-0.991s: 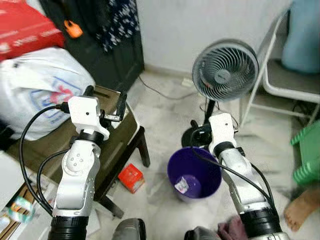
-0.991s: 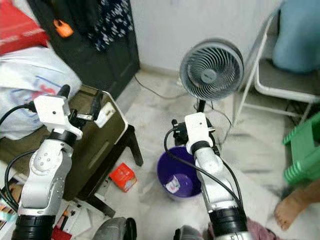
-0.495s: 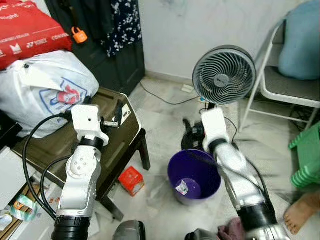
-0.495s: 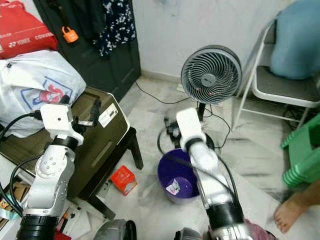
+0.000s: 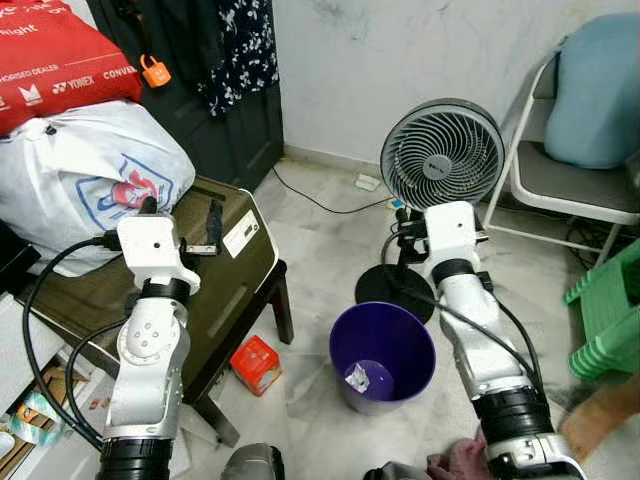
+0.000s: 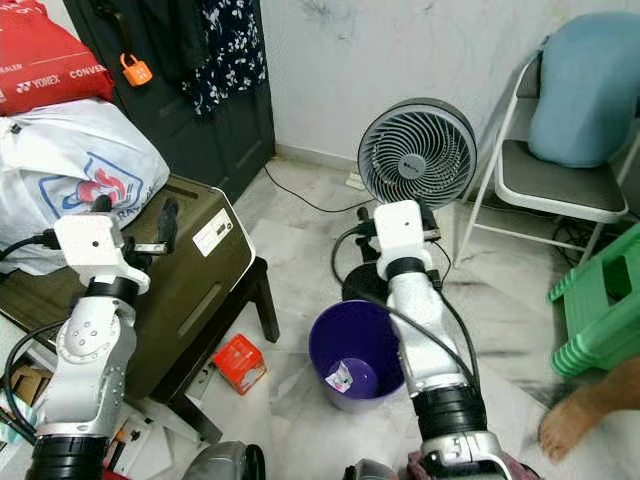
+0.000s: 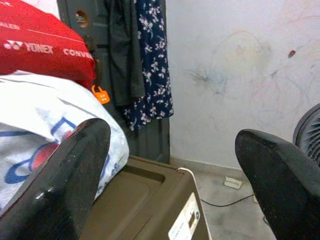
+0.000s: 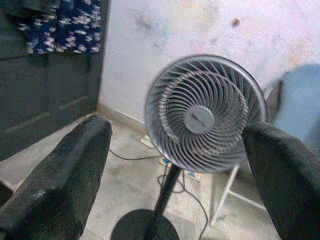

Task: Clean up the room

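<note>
Purple bin waiting, orange box loose on floor

Purple bin (image 5: 382, 356) is sitting on the marble floor (image 5: 320, 215) at about 6 o'clock from the grey fan (image 5: 442, 155), with a small scrap of wrapper (image 5: 357, 377) lying in its bottom. I am holding both arms raised and empty. My left gripper (image 7: 170, 165) is hanging over the brown case (image 5: 225, 262) on the low bench, fingers spread wide with nothing between them. My right gripper (image 8: 175, 165) is pointing at the fan, fingers also spread wide and empty.

I am judging the small orange box (image 5: 254, 365) to be the next piece of litter: it is lying on the floor at 9 o'clock from the bin, just beside the bench leg. It is looking like light cardboard, stiff enough to pinch but easy to crush, so I would be taking it across its two flat sides with a gentle squeeze. Bench leg is crowding it, so an approach from the bin side looks safer.

A person's bare foot (image 6: 566, 428) is showing at 3 o'clock from the bin, well apart from it.
</note>
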You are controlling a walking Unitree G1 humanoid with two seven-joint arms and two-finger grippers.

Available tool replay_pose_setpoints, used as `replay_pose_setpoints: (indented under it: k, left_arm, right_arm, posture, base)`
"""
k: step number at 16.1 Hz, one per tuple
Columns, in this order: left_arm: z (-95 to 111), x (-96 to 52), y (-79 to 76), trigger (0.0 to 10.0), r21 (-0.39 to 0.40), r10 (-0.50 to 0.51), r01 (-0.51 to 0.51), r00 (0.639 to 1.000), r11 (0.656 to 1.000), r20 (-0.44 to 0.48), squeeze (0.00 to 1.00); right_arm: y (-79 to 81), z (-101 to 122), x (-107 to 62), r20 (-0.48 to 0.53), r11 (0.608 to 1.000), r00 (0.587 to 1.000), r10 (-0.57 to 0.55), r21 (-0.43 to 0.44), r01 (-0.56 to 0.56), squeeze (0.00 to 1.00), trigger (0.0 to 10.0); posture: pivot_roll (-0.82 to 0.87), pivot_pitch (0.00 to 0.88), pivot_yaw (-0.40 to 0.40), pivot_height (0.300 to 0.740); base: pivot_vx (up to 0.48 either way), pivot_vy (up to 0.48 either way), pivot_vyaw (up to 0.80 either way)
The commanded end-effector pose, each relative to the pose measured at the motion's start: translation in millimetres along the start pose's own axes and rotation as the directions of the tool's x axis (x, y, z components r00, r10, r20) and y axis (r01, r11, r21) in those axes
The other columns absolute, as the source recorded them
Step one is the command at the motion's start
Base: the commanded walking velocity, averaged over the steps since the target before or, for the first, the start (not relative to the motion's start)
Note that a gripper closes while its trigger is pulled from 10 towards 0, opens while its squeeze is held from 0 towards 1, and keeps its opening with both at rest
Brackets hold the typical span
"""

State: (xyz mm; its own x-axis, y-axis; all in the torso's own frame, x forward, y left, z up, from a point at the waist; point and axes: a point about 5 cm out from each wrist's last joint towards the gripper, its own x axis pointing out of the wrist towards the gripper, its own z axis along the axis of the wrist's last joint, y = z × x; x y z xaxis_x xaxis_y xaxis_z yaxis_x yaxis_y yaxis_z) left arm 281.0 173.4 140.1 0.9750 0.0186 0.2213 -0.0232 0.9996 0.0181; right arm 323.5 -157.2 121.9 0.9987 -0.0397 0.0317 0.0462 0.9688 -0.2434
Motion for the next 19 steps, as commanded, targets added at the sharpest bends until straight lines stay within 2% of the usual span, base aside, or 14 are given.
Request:
replay_pose_setpoints:
  k: [1, 2, 3, 5, 6, 7, 9, 11, 12, 13, 15, 16, 19]
  left_arm:
    - [-1, 1.7, -1.1, 10.0, 0.004, 0.006, -0.006, 1.000, 1.000, 0.002, 0.00]
    - [0, 1.0, -1.1, 10.0, 0.007, 0.023, -0.023, 1.000, 1.000, 0.005, 0.00]
    - [-2, 0.6, -0.2, 10.0, 0.001, 0.042, -0.042, 0.999, 0.999, -0.005, 0.00]
    - [-10, -3.6, -2.1, 10.0, -0.099, 0.029, -0.034, 0.998, 0.994, -0.054, 0.00]
    - [-14, -7.8, -2.5, 10.0, -0.105, 0.037, -0.045, 0.996, 0.993, -0.076, 0.00]
    - [-15, -10.1, -2.4, 10.0, -0.104, 0.048, -0.056, 0.996, 0.993, -0.082, 0.00]
    - [-15, -11.3, -0.6, 10.0, 0.012, 0.073, -0.072, 0.996, 0.997, -0.054, 0.00]
    - [-12, -17.2, 8.3, 10.0, 0.019, 0.102, -0.101, 0.994, 0.995, -0.037, 0.00]
    - [-11, -24.8, 13.1, 10.0, 0.038, 0.110, -0.109, 0.994, 0.993, -0.028, 0.00]
    - [-15, -41.4, 20.1, 10.0, 0.043, 0.112, -0.110, 0.992, 0.993, -0.055, 0.00]
    - [-24, -63.9, 25.8, 10.0, 0.071, 0.086, -0.078, 0.989, 0.994, -0.122, 0.00]
    - [-29, -67.5, 26.7, 10.0, 0.063, 0.093, -0.085, 0.985, 0.994, -0.143, 0.00]
    - [-32, -60.7, 21.9, 10.0, 0.060, 0.114, -0.107, 0.984, 0.992, -0.133, 0.00]
  right_arm:
    - [-3.3, 3, 5.0, -0.005, 0.997, 0.999, -0.041, 0.059, 0.041, 0.00, 10.0]
    - [-1.3, 7, 4.5, 0.029, 0.996, 0.998, -0.049, 0.070, 0.047, 0.00, 10.0]
    - [8.0, 12, 3.5, 0.064, 0.997, 0.998, -0.007, 0.076, 0.002, 0.00, 10.0]
    - [27.7, 17, -0.4, 0.108, 0.997, 0.991, 0.081, 0.009, -0.082, 0.00, 10.0]
    - [29.7, 17, 0.9, 0.108, 0.995, 0.990, 0.092, 0.023, -0.095, 0.00, 10.0]
    - [28.4, 17, 1.1, 0.109, 0.996, 0.990, 0.090, 0.019, -0.093, 0.00, 10.0]
    - [20.9, 15, 5.1, 0.090, 0.997, 0.994, 0.069, 0.032, -0.072, 0.00, 10.0]
    - [12.7, 16, 2.2, 0.099, 0.997, 0.993, 0.060, 0.048, -0.065, 0.00, 10.0]
    - [8.7, 14, -4.8, 0.098, 0.996, 0.993, 0.059, 0.064, -0.065, 0.00, 10.0]
    - [2.9, 9, -21.9, 0.104, 0.996, 0.993, 0.064, 0.048, -0.069, 0.00, 10.0]
    - [-4.0, -7, -48.0, 0.069, 0.997, 0.994, 0.079, 0.009, -0.080, 0.00, 10.0]
    - [-12.6, -17, -54.2, 0.022, 0.999, 0.999, 0.041, 0.031, -0.042, 0.00, 10.0]
    - [-11.3, -35, -68.7, -0.009, 0.998, 0.999, 0.043, 0.041, -0.042, 0.00, 10.0]
  posture:
    - [0.03, 0.000, 0.039, 0.740]
    - [0.04, 0.000, 0.033, 0.740]
    - [0.04, 0.000, 0.028, 0.740]
    - [0.04, 0.000, 0.029, 0.740]
    - [0.04, 0.000, 0.024, 0.740]
    - [0.04, 0.000, 0.019, 0.740]
    - [0.05, 0.000, 0.004, 0.740]
    - [0.03, 0.000, -0.001, 0.740]
    - [0.02, 0.000, 0.002, 0.740]
    - [0.01, 0.000, 0.017, 0.740]
    - [0.00, 0.000, 0.028, 0.740]
    - [-0.01, 0.000, 0.033, 0.740]
    - [-0.02, 0.000, 0.044, 0.740]
  base:
    - [0.000, 0.000, 0.00]
    - [0.000, 0.000, 0.00]
    - [0.000, 0.000, 0.00]
    - [0.000, 0.000, 0.80]
    - [0.000, 0.000, 0.80]
    - [0.000, 0.000, 0.80]
    - [0.000, 0.000, 0.80]
    - [0.000, 0.000, 0.80]
    - [0.000, 0.000, 0.80]
    - [0.000, 0.000, 0.80]
    - [0.000, 0.000, 0.80]
    - [0.000, 0.000, 0.80]
    - [0.000, 0.000, 0.68]
